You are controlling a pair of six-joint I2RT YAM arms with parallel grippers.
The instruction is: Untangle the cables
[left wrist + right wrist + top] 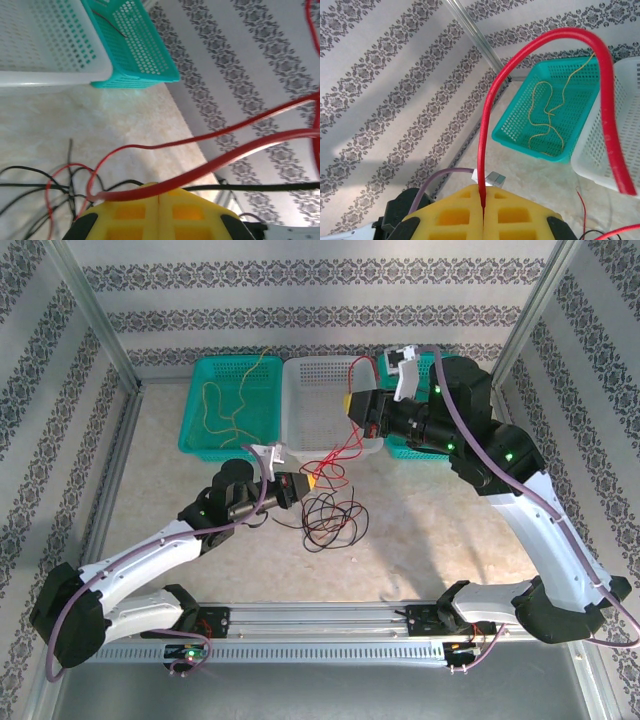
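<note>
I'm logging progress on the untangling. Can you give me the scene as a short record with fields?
left gripper: shut on red cable
right gripper: shut on red cable, by white basket
yellow cable: in left teal basket
black cable: looped on table, crossed by red

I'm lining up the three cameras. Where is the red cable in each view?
Top external: red cable at centre, from the white basket's front down to the table.
Left wrist: sweeping across the right half.
Right wrist: arching through the centre.
Shared landmark: the white basket.
</note>
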